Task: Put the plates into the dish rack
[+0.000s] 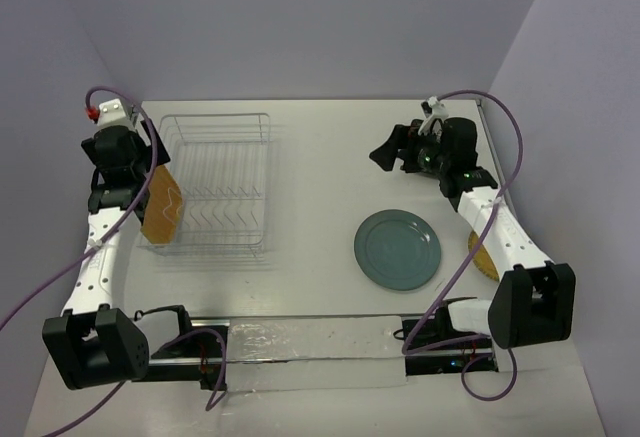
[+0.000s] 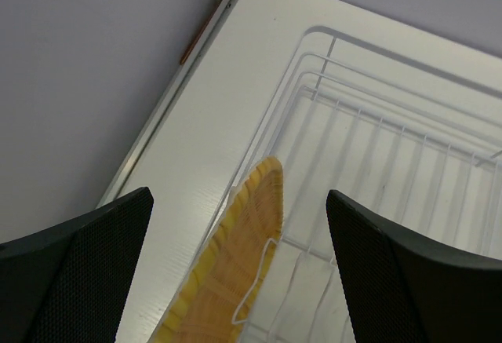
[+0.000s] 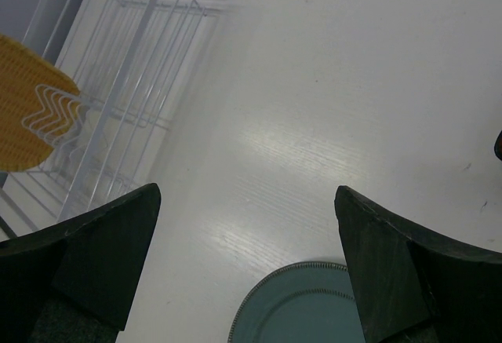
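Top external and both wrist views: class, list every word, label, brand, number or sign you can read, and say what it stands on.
No readable text in any view.
The dish rack, the woven tan plate and the teal-grey plate bear no words, numbers or labels.

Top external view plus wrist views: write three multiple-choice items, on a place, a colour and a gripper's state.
1. The teal plate lies: A. flat on the table, right of the dish rack; B. in the rack; C. on another plate.
2. The woven plate at the rack's left end is: A. black; B. tan-yellow; C. white.
3. The left gripper is: A. shut on a plate; B. shut, empty; C. open, empty.
A: it lies flat on the bare table. B: its weave shows tan-yellow. C: its jaws stand wide apart, gripping nothing.
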